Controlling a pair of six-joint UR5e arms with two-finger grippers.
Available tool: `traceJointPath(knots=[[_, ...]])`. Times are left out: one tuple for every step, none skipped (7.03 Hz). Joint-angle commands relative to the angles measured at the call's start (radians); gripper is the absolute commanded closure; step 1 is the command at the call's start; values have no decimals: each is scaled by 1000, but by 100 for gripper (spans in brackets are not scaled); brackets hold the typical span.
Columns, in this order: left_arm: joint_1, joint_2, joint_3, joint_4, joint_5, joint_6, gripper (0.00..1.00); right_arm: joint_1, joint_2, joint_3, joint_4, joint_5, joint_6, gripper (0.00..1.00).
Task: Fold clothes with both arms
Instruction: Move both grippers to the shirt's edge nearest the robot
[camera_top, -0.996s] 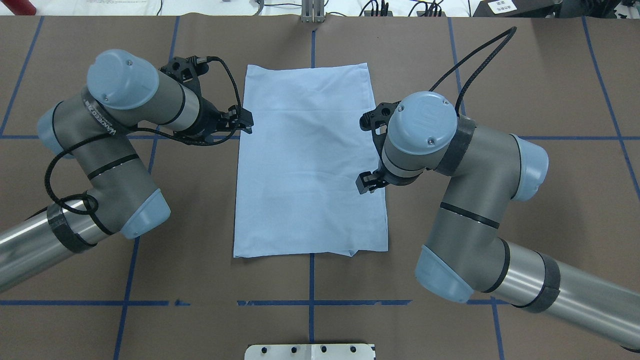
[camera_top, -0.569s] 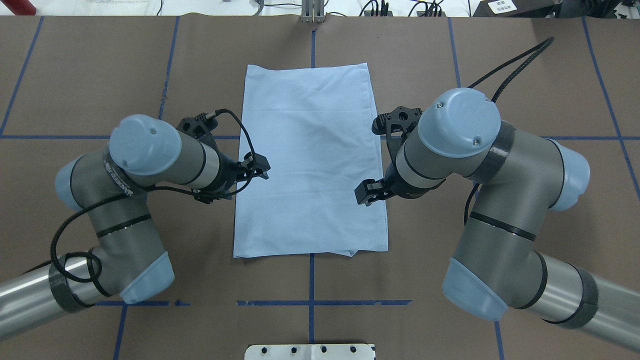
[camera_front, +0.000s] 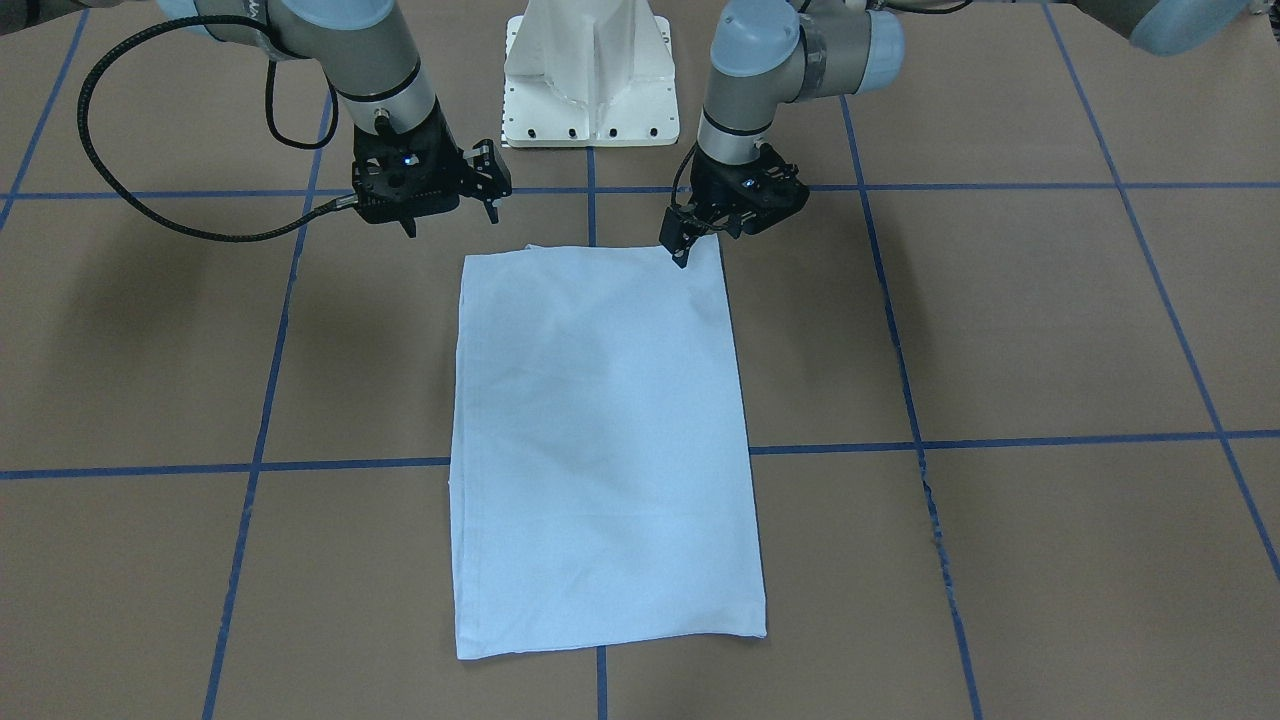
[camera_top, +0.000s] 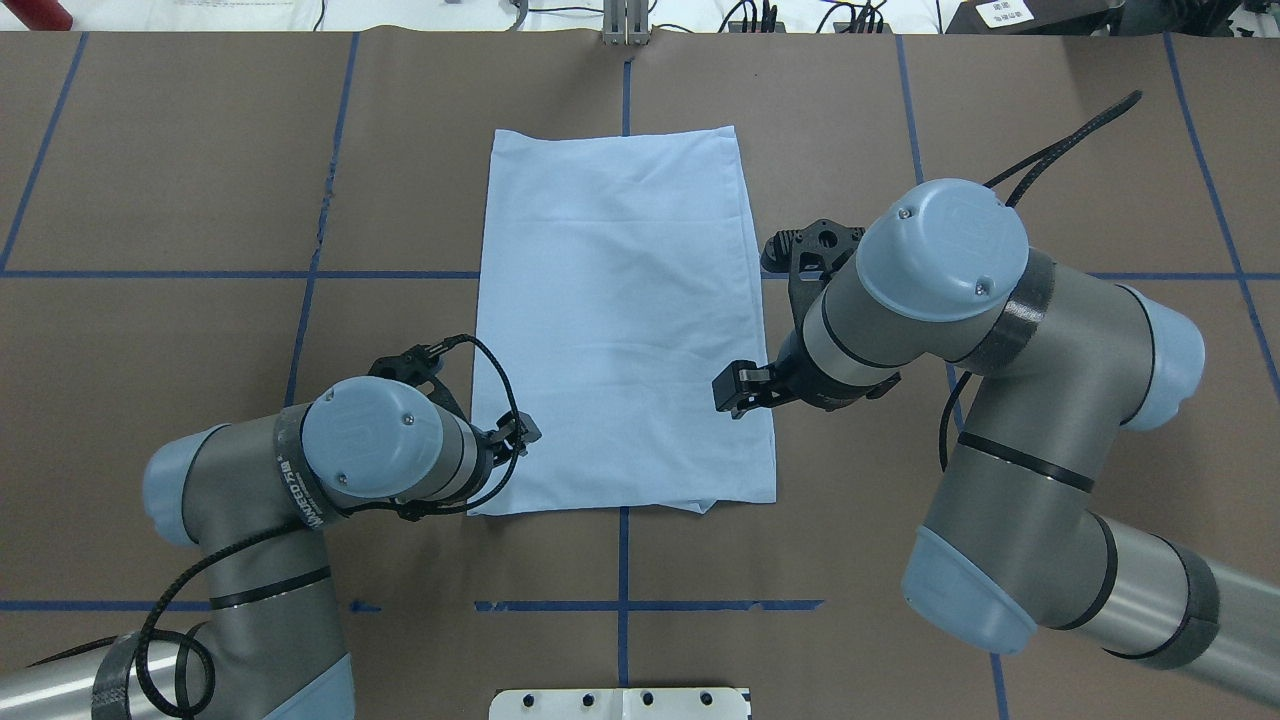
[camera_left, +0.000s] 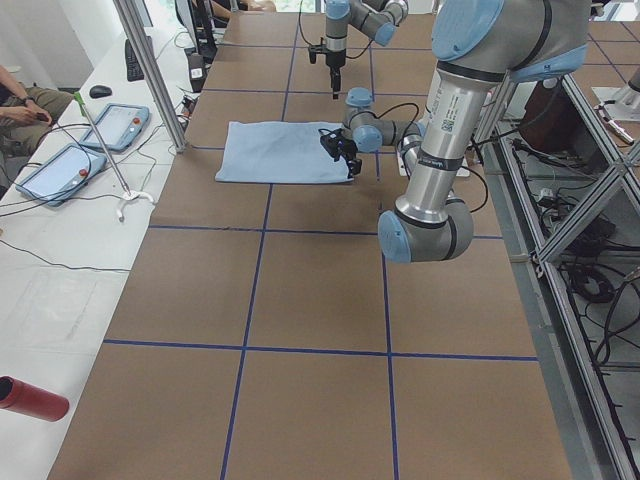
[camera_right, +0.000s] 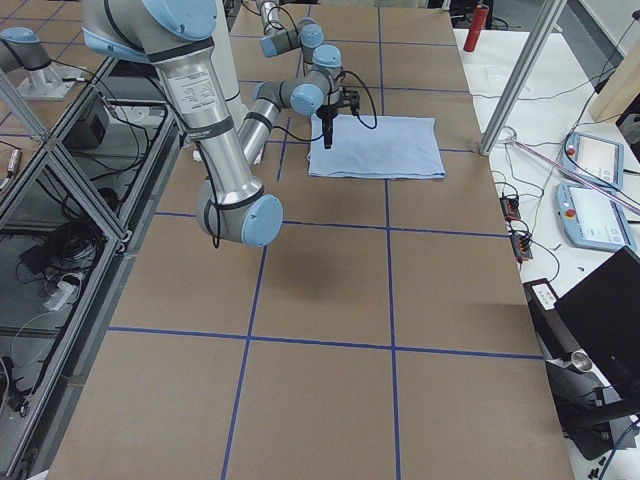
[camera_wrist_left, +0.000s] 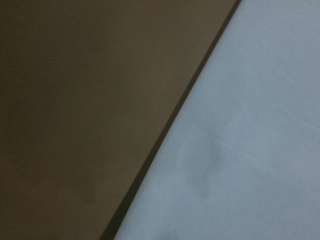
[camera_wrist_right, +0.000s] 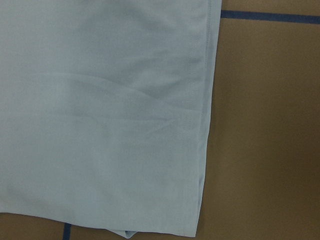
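The clothes (camera_top: 620, 320) are one light blue garment folded into a long rectangle, flat at the table's middle; its collar and print are hidden. My left gripper (camera_top: 522, 433) is low at the shirt's near left corner, fingers apart, holding nothing. In the front-facing view it (camera_front: 685, 245) points down at that corner. The left wrist view shows only blurred cloth (camera_wrist_left: 250, 125) and table, very close. My right gripper (camera_top: 733, 392) hovers open above the shirt's right edge, higher up. Its wrist view shows the shirt's hemmed corner (camera_wrist_right: 100, 100).
Brown paper with blue tape lines (camera_top: 620, 605) covers the table. The white pedestal base (camera_front: 590, 80) stands at the robot's edge. A side table with tablets (camera_left: 110, 125), a metal post (camera_left: 150, 70), a red cylinder (camera_left: 30, 398) and a person's arm (camera_left: 20, 95) lie beyond the far edge.
My left arm has swept back along the shirt's left edge from its far half to its near corner. The right gripper has shifted slightly nearer the robot. The shirt has not moved.
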Motion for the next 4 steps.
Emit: traceJointPath(knots=[[27, 1, 40, 11, 11, -10, 0, -2, 0, -4, 2, -4, 11, 0], [27, 2, 42, 11, 11, -11, 0, -2, 0, -4, 2, -4, 11, 0], [26, 1, 41, 11, 12, -13, 3, -2, 1, -4, 2, -6, 11, 0], [26, 1, 27, 12, 12, -14, 15, -2, 2, -3, 2, -4, 11, 0]])
